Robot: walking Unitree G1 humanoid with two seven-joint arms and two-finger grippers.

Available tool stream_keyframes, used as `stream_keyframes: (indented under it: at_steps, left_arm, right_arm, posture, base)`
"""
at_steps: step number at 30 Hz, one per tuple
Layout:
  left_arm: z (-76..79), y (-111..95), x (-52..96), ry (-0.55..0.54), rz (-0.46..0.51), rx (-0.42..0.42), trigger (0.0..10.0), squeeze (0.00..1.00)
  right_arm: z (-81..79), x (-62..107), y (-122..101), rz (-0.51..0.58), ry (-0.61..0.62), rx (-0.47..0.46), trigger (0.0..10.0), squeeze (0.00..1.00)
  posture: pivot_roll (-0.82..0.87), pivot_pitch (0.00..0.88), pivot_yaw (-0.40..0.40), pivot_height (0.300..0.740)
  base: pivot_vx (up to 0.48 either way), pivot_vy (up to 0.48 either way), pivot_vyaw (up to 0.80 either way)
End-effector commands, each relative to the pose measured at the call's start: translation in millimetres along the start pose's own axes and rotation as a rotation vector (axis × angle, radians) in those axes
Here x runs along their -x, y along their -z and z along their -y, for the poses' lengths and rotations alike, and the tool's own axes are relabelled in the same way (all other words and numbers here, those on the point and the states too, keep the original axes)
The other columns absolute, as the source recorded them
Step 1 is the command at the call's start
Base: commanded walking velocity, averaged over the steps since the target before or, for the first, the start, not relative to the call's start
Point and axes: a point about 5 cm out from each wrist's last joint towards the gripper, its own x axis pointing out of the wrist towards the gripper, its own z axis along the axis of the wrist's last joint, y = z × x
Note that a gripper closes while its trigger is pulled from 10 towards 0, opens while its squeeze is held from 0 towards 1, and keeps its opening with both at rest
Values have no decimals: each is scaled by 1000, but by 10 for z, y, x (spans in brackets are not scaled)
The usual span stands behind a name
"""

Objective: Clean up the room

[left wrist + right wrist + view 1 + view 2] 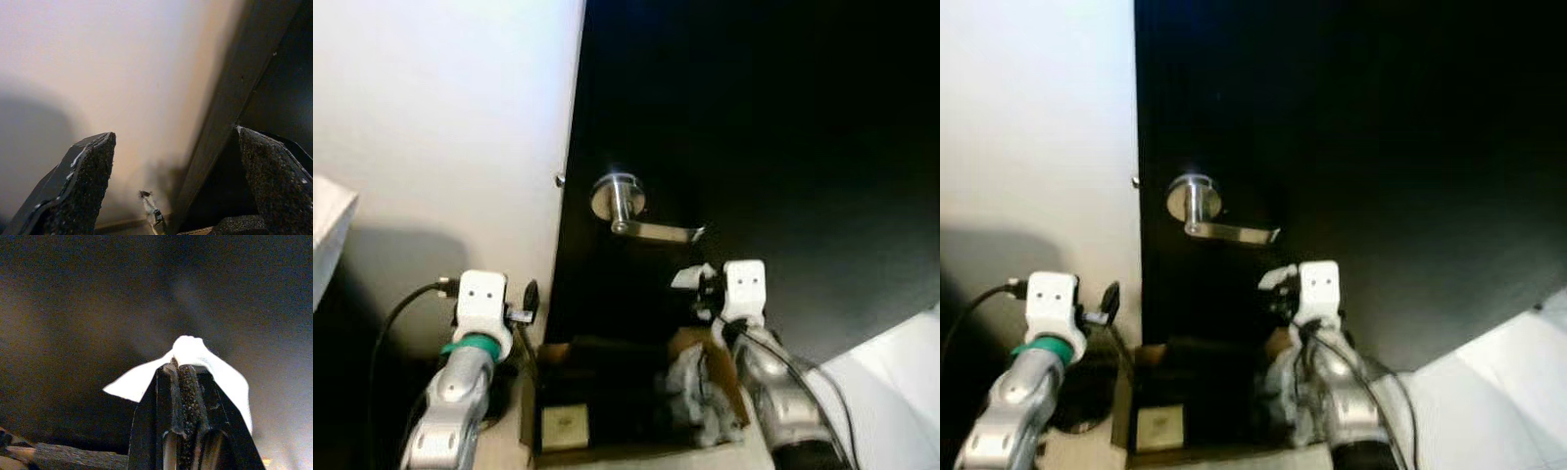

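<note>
White crumpled tissue sits pinched between the closed fingers of the right gripper, raised near the black door below its silver lever handle. Left gripper spread wide, holding nothing, facing the cream wall.

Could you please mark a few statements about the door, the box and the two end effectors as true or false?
1. The right end effector is shut on a white scrap. True.
2. The left end effector is shut. False: its fingers stand apart, holding nothing.
3. The door is dark, with a silver lever handle. True.
4. The cardboard box sits on a table. False: it lies low between the two arms, at the foot of the door.
</note>
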Motion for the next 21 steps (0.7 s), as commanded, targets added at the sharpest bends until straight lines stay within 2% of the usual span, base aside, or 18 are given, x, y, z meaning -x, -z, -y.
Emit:
stream_keyframes:
  at_steps: [1,11,16,21]
  left_arm:
    - [53,94,28,12,-41,1,10000,0]
    - [59,102,48,19,-39,0,10000,0]
    - [94,105,18,47,-36,-31,10000,0]
    - [91,86,-25,59,-32,-42,10000,0]
  right_arm:
    - [109,54,109,-45,33,-7,10000,0]
    - [139,61,179,-69,34,9,10000,0]
    - [198,76,348,-145,43,35,10000,0]
    - [106,96,556,-227,-44,104,10000,0]
  posture:
    - [69,50,-142,740]
    - [69,45,-144,740]
    - [69,45,-144,740]
    - [48,47,-127,740]
  base:
    - [0,0,0]
    - [0,0,0]
    - [0,0,0]
    - [0,0,0]
